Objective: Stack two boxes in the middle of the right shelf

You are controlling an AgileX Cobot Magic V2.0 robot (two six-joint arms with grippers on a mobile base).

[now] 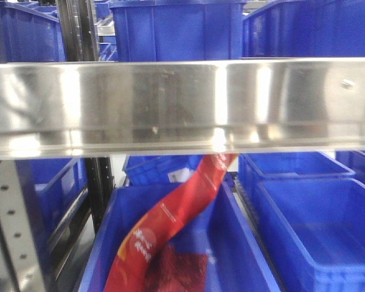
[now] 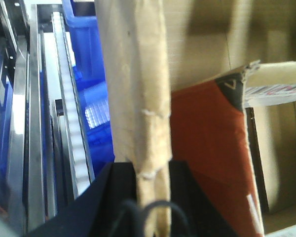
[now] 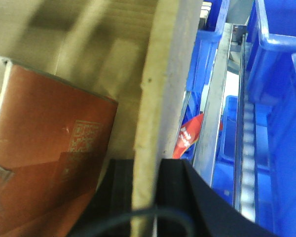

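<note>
One open brown cardboard box is held by both arms. In the left wrist view, my left gripper (image 2: 150, 170) is shut on the box's upright wall (image 2: 138, 89). The right wrist view has my right gripper (image 3: 147, 165) shut on the opposite wall (image 3: 163, 74). A red printed carton (image 2: 207, 148) (image 3: 44, 133) lies inside the box. The shiny steel shelf lip (image 1: 182, 100) spans the front view. Neither the box nor the grippers appear in that view.
Blue bins (image 1: 176, 30) stand above the steel lip and more blue bins (image 1: 316, 225) below it. A red packet (image 1: 170, 225) lies in the lower middle bin. Roller tracks (image 2: 71, 113) (image 3: 246, 148) and a steel rail (image 3: 217, 113) run beside the box. A perforated grey upright (image 1: 12, 225) stands at left.
</note>
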